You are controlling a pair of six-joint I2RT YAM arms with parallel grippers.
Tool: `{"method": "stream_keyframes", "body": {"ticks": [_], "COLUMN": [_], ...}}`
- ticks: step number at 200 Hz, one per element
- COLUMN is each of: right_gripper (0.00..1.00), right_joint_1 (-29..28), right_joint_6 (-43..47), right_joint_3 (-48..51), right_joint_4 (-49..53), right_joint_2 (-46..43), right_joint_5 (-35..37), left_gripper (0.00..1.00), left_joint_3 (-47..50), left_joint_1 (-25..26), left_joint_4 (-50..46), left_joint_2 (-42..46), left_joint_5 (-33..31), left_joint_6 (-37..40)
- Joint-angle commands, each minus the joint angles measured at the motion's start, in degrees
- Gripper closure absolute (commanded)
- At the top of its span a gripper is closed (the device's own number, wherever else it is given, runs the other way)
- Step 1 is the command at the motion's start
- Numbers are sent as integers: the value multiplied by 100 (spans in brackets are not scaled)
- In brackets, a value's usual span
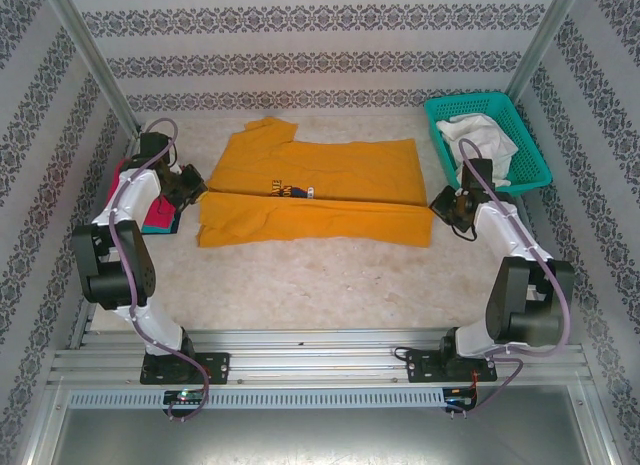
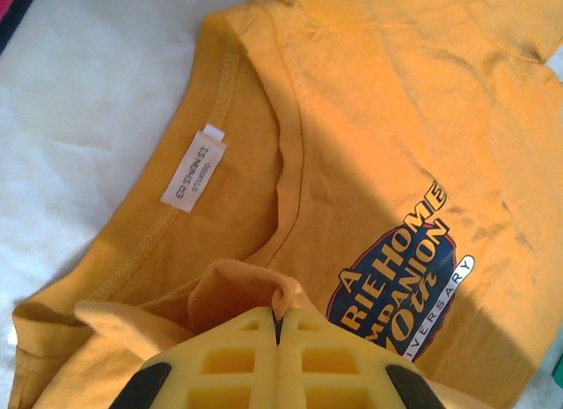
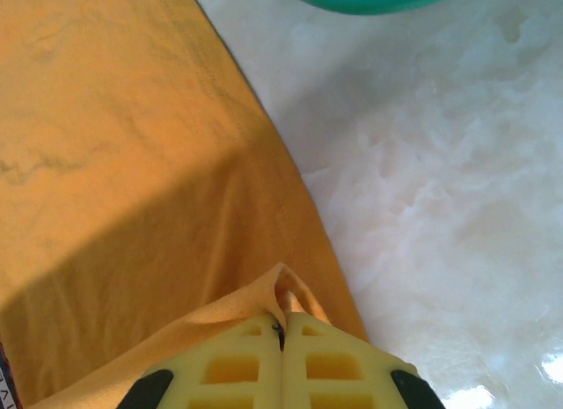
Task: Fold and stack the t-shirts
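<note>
Mustard-orange cotton jersey: the orange t-shirt [image 1: 310, 190] lies partly on the middle of the table [image 1: 330, 275], its near part held up between the two grippers, collar toward the left edge and hem toward the right edge. A straight fold line runs along its length, and a dark logo [image 2: 400, 286] sits right on that line.

Left gripper [image 2: 277, 325]: yellow lattice fingers pressed together, with a small ridge of orange fabric pinched between them just below the collar [image 2: 264, 189]. Right gripper [image 3: 281, 325]: fingers likewise closed, gripping a peak of cloth at the hem corner nearest the right edge.

Edges and room:
- We note a broad bare strip between the shirt's near edge and the near edge of the table.
- The strip along the far edge is narrower; one sleeve reaches toward it.
- At the left edge a magenta shirt [image 1: 158, 213] lies on a teal shirt [image 1: 160, 228], partly under the left arm and just beside the orange shirt's shoulder.
- A teal basket [image 1: 470, 98] fills the far right corner, near the right gripper but apart from the hem. A white cloth [image 1: 480, 135] is bunched inside it.

Textures: the table top is whitish, smooth and glossy, with a marbled pattern. The jersey is smooth with soft creases and a double-stitched hem and neckband. A white woven label [image 2: 193, 171] is sewn inside the collar; we cannot read its small print. The logo is a dark oval with pale block lettering. The basket is rigid plastic lattice.
</note>
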State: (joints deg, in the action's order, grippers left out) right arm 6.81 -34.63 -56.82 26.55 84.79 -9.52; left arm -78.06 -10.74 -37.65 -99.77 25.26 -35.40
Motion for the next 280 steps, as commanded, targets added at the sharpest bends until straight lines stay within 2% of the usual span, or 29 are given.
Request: {"method": "stream_keyframes", "body": {"ticks": [1,128,218,227,231,232,233,234,245,247,258,267,280], "right_gripper": [100,100,100,95,87,87,82,82,58,51,36,27,19], "right_joint_1": [2,-70,-295,-320,-328,-328,-329,-329,-360,-371,-394,-439,-589], "right_joint_6": [154,409,784,811,840,840,854,854,935,960,1042,1096,1177], "right_joint_3": [-223,-869,-1681,-1752,-1796,-1796,-1808,-1808,-1795,-1766,-1626,-1443,-1112], "right_joint_4": [-62,-35,248,304,335,335,341,341,348,325,180,34,-207], "right_joint_2": [157,956,1743,1798,1821,1821,1823,1823,1748,1698,1484,1214,796], "right_joint_5": [290,249,414,425,425,425,425,425,464,472,494,551,716], "left_gripper": [100,100,100,91,86,84,82,80,57,53,22,2,0], "left_joint_3": [-293,-380,-66,-54,-51,-47,-45,-44,-17,-10,19,52,113], "left_joint_1": [-86,-86,-86,-86,-92,-89,-88,-87,-88,-86,-57,7,173], "left_joint_4": [-21,91,121,132,118,118,118,118,120,112,69,36,0], "left_joint_2": [-97,-682,-605,-597,-592,-590,-585,-582,-494,-474,-300,-111,128], "left_joint_5": [-232,-125,-326,-355,-372,-376,-383,-391,-445,-459,-597,-792,-1041], "left_joint_6": [235,210,251,222,206,203,206,198,174,178,191,216,200]}}
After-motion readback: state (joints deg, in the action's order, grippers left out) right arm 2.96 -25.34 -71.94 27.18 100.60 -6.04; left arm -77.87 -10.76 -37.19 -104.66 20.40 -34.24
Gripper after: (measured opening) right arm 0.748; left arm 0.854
